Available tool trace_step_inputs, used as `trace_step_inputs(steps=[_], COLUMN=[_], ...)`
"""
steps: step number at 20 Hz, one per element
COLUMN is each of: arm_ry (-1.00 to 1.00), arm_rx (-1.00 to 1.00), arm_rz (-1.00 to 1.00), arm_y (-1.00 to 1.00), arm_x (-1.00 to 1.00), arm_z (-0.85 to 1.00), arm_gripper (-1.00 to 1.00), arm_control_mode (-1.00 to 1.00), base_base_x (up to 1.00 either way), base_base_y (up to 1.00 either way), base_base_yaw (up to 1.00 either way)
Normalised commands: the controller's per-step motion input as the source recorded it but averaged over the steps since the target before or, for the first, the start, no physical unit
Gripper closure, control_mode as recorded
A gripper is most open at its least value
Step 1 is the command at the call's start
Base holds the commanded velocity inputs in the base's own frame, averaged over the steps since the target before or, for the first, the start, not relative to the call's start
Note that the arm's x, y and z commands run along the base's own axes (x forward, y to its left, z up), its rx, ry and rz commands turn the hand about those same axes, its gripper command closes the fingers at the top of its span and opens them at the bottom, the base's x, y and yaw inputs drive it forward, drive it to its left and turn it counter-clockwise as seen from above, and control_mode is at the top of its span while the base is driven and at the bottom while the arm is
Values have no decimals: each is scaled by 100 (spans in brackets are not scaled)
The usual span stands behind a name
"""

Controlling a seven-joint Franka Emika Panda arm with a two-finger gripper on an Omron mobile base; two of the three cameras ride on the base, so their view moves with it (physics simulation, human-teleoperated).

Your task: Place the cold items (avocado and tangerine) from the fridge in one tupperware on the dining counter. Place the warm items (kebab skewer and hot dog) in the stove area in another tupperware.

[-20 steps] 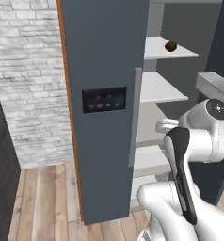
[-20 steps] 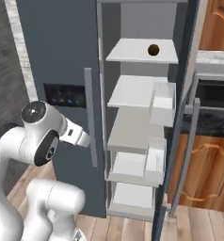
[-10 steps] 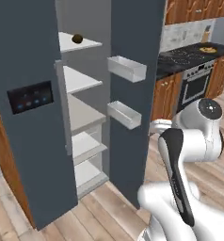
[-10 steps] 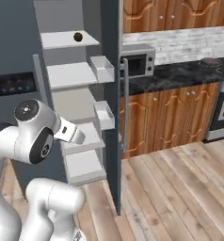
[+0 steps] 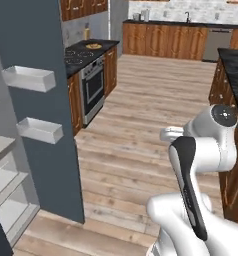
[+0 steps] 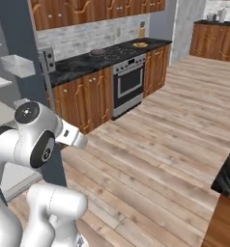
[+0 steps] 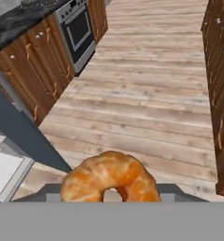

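- A wooden floor (image 5: 156, 100) is seen stretching between the open fridge door (image 5: 38, 100) and a dark dining counter (image 5: 236, 65)
- A stove (image 6: 129, 79) is set among brown cabinets (image 6: 83, 101)
- The tangerine (image 7: 109, 179) is seen at the bottom of the hand view, apparently grasped in the gripper (image 7: 110, 195), whose tips are hidden behind the fruit
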Motion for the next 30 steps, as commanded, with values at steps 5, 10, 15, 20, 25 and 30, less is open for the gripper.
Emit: trace_step_inputs(steps=[5,10,15,20,25,30], arm_ry=[0,0,0,0,0,0], arm_rx=[0,0,0,0,0,0], arm_rz=[0,0,0,0,0,0], arm_y=[0,0,0,0,0,0], arm_x=[0,0,0,0,0,0], arm_z=[0,0,0,0,0,0], arm_gripper=[100,100,100,100,100,100], arm_control_mode=[100,100,100,100,100,100], base_base_x=[-26,-28,0,0,5,12], base_base_y=[-26,-21,-60,-90,-99,-100], base_base_yaw=[-44,-34,-20,-11,-3,0])
